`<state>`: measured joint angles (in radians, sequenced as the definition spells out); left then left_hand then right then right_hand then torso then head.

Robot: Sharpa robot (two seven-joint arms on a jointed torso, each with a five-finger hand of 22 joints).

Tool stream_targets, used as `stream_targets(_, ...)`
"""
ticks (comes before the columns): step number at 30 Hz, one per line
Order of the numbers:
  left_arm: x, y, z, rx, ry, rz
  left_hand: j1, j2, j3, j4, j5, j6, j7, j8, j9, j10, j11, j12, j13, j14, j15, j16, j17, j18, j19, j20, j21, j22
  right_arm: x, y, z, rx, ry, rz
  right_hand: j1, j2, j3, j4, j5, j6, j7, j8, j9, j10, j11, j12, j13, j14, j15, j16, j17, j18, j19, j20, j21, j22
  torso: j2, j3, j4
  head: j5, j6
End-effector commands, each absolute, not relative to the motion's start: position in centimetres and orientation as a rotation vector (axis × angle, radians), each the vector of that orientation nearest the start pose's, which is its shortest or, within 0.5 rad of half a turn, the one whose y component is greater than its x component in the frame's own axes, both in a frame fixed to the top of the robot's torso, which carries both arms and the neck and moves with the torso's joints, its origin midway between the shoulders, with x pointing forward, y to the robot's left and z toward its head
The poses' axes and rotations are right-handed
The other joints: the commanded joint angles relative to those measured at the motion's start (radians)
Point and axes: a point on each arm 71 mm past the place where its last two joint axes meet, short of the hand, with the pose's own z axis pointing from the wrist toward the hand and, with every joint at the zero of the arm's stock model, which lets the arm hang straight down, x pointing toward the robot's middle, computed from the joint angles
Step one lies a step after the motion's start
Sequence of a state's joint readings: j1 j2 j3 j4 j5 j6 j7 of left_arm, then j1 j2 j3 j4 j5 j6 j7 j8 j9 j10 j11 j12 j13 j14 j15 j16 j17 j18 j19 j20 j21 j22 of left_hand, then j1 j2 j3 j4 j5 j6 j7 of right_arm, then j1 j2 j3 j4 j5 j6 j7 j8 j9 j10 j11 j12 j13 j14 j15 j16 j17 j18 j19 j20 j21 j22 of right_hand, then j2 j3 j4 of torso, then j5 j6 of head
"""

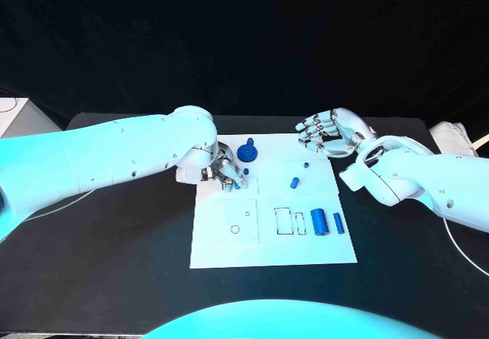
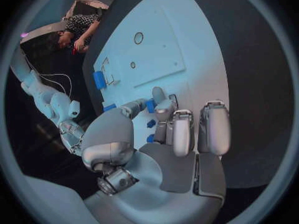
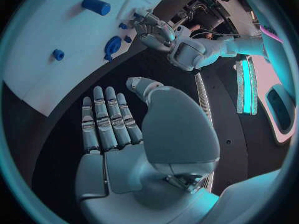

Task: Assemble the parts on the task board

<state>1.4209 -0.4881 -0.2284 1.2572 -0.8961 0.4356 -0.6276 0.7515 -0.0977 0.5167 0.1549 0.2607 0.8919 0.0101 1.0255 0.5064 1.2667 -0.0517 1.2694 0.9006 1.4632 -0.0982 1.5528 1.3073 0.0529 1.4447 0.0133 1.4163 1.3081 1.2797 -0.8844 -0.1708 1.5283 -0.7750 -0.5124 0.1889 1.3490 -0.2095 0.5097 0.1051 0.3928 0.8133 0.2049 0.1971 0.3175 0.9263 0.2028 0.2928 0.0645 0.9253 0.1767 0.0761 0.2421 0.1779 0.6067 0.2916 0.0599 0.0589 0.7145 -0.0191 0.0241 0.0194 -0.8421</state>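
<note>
Lying on the black desk (image 1: 122, 268), the white board (image 1: 270, 254) carries a large cylinder (image 1: 319, 221) near its right edge. Farther back, the left hand (image 1: 222, 174) pinches a small blue part (image 2: 150, 106) over the board's left edge. The right hand (image 1: 328, 131) hovers beyond the far right corner, fingers apart and empty.

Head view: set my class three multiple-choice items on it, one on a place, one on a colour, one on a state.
1. Where is the largest cylinder?
A on the task board
B on the black table
C in a robot hand
2. What colour is it?
A red
B blue
C yellow
3. The right robot hand is:
A holding the cylinder
B open and empty
C pressing on the board

Answers: 1 A, it lies on the white plate; 2 B, it is plainly blue; 3 B, its fingers are spread with nothing between them.
</note>
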Motion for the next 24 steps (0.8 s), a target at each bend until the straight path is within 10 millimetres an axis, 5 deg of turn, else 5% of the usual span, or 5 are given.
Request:
stream_targets(1,51.6,12.4,-20.3,0.093,2.55,-0.227,0.002,-0.016,-0.02,0.008,-0.01,-0.001,-0.001,-0.005,0.002,-0.001,-0.001,-0.002,0.002,0.096,-0.005,-0.004,0.227,-0.002,-0.002,-0.001,-0.003,0.106,48.4,-22.5,-18.0,0.358,1.56,1.019,-0.004,-0.002,0.006,0.001,0.0,0.007,0.058,-0.004,-0.002,0.007,0.001,-0.006,-0.001,-0.003,0.005,-0.003,-0.001,-0.006,-0.003,0.0,-0.003,-0.001,-0.002,0.0002,0.0014,-0.001,0.002)
stream_targets(9,51.7,12.5,-19.3,0.069,2.501,-0.253,0.034,-0.04,-0.075,0.047,-0.074,-0.005,-0.001,-0.007,0.009,-0.005,-0.001,-0.008,-0.003,0.092,-0.006,-0.014,0.212,-0.001,-0.004,-0.002,-0.007,0.104,48.4,-22.4,-18.1,0.359,1.562,1.022,-0.007,-0.003,0.009,0.0,0.0,0.008,0.058,-0.005,-0.002,0.008,0.001,-0.006,-0.001,-0.003,0.005,-0.003,-0.003,-0.006,-0.004,0.0,-0.003,-0.001,-0.001,-0.001,0.0015,0.0,0.007)
stream_targets(24,51.6,13.0,-17.4,-0.084,2.489,-0.413,0.084,-0.06,-0.109,0.071,-0.09,-0.024,0.005,-0.012,0.015,-0.035,0.004,-0.032,-0.043,0.086,-0.002,-0.026,0.193,0.006,-0.024,0.0,-0.034,0.08,48.7,-22.5,-18.3,0.362,1.564,1.018,-0.009,-0.004,0.01,0.0,-0.001,0.007,0.058,-0.005,-0.002,0.008,0.001,-0.006,-0.001,-0.004,0.005,-0.003,-0.003,-0.006,-0.007,0.0,-0.003,-0.001,-0.001,-0.0006,0.0007,0.0,0.019)
